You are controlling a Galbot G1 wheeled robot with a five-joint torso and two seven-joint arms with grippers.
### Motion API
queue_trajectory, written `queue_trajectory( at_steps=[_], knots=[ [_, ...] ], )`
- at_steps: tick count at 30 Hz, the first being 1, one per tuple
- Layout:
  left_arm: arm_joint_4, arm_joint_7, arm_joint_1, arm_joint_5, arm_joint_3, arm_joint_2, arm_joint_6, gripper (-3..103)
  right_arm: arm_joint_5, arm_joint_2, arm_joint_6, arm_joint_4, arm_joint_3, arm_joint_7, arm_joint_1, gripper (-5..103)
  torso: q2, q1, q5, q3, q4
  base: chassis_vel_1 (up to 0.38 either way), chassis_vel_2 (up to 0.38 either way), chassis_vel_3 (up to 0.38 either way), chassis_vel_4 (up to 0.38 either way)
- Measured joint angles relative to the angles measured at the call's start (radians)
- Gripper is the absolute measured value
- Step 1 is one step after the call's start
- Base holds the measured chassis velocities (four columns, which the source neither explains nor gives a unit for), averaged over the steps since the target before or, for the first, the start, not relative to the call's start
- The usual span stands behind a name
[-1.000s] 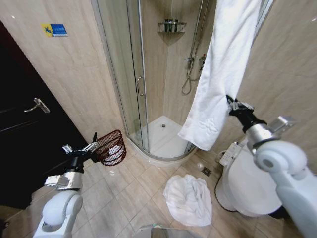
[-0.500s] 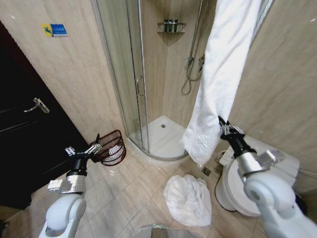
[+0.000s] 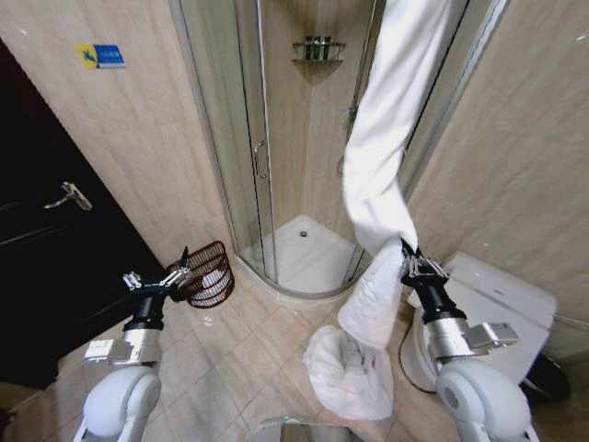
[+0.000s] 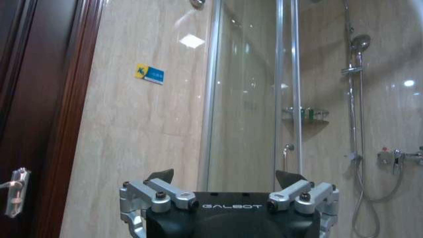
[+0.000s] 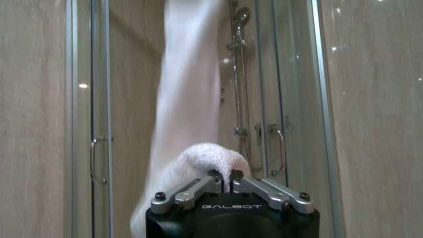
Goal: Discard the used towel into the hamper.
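Nearest us, a second white towel [image 3: 350, 370] lies crumpled on the tile floor [image 3: 241, 354], just left of the toilet [image 3: 479, 313]. Right above it we see the right gripper [image 3: 406, 262], fingers pressed together on a fold of the hanging white towel [image 3: 382, 175]; in the right wrist view the right gripper [image 5: 225, 176] pinches a bunched lump of cloth, with the towel [image 5: 188, 99] stretching up in front of the shower glass. The towel hangs from above the shower's edge, its lower end drooping beside the gripper toward the floor towel.

On the left we see the left gripper [image 3: 158, 279] held up with its fingers spread, holding nothing; the left wrist view shows the left gripper [image 4: 226, 179] wide apart, facing the glass shower door [image 4: 248, 94]. Just past it the hamper [image 3: 208, 273] sits on the floor, tilted, beside the shower base by the wall, something white inside. Farther back are the shower enclosure [image 3: 276, 138] and the corner shelf [image 3: 317, 48].
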Motion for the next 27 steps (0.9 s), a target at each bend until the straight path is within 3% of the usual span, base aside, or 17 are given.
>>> queue_trajectory(
  at_steps=[9,20,27],
  knots=[
    [0.002,0.000,0.007,-0.003,-0.014,0.007,-0.015,100,-0.046,0.037,0.040,0.043,0.002,-0.011,-0.054,3,0.000,0.000,0.0001,0.000,-0.0001,0.000,0.000,0.000,0.000],
    [-0.002,-0.006,0.011,-0.004,-0.010,0.004,-0.018,100,-0.054,0.021,0.039,0.066,0.000,0.009,-0.058,3,0.000,0.000,0.0001,0.000,0.0000,0.000,0.000,0.000,0.000],
    [-0.002,-0.009,0.009,-0.004,-0.007,0.003,-0.002,100,-0.021,-0.028,0.003,0.066,0.018,0.042,-0.040,3,0.000,0.000,0.0001,0.000,0.0000,0.000,0.000,0.000,0.000]
  ],
)
